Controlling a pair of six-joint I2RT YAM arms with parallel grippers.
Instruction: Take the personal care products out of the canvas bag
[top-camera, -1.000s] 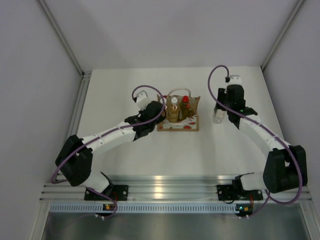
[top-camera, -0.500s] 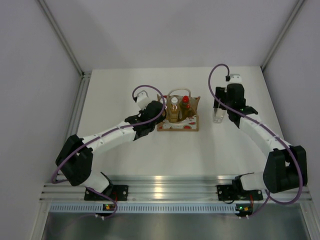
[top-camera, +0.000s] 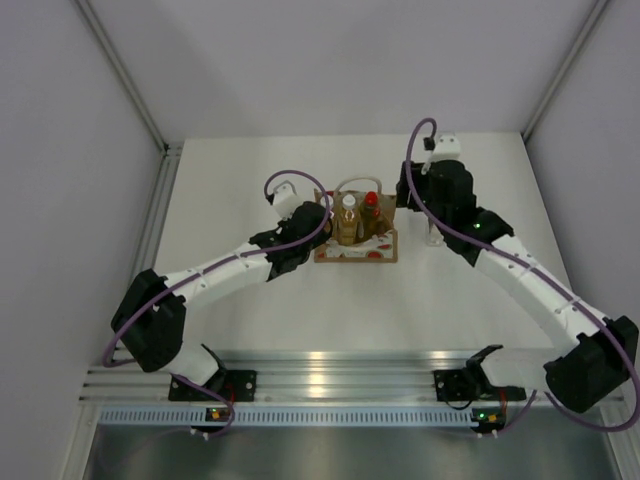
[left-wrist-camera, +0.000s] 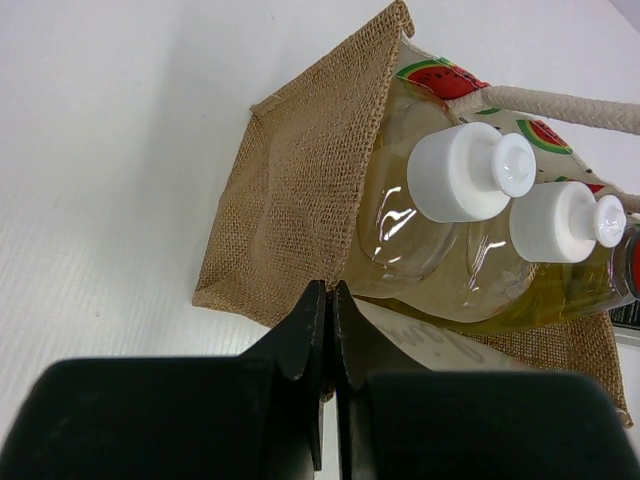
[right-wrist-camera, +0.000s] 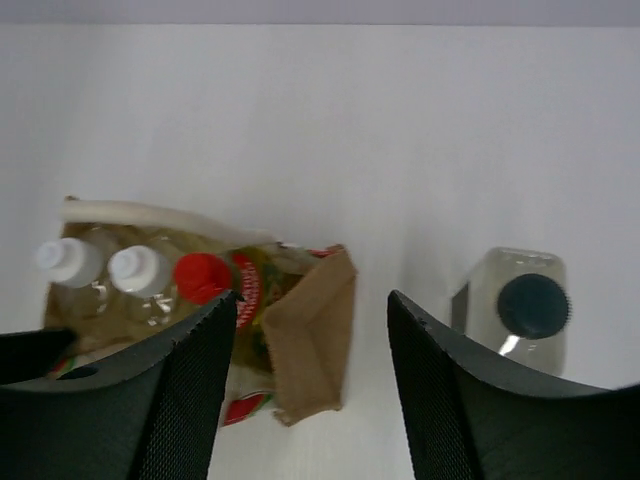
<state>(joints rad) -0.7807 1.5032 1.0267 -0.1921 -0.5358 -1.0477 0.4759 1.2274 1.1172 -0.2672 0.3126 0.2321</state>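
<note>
Your left end effector (left-wrist-camera: 326, 292) was fully closed, its two black fingers pressed flat together. The tips sat right against the burlap side wall of the canvas bag (top-camera: 355, 250), high up near its rim. Whether any fabric was pinched between them could not be told.

The bag stood upright near the middle of the table (top-camera: 330, 310), patterned front towards the arm bases. Three bottles were inside it, side by side. The first amber bottle (left-wrist-camera: 465, 175) and the second amber bottle (left-wrist-camera: 562, 222) touched each other, their white caps rising above the rim. The yellow bottle (right-wrist-camera: 203, 277) with the red cap stood next to them, on the side towards your right arm. A white rope handle (left-wrist-camera: 560, 108) arched over the bag's opening.

Your right end effector (right-wrist-camera: 312, 298) was spread wide and held nothing. It hung above the table, between the bag and the clear bottle (right-wrist-camera: 520, 305). From the wrist camera, one finger lined up over the bag's red-capped end and the other beside the clear bottle.

That clear bottle, with its dark grey cap, stood upright on the bare table, outside the bag and apart from it, on your right arm's side. From overhead your right arm hid most of it.
</note>
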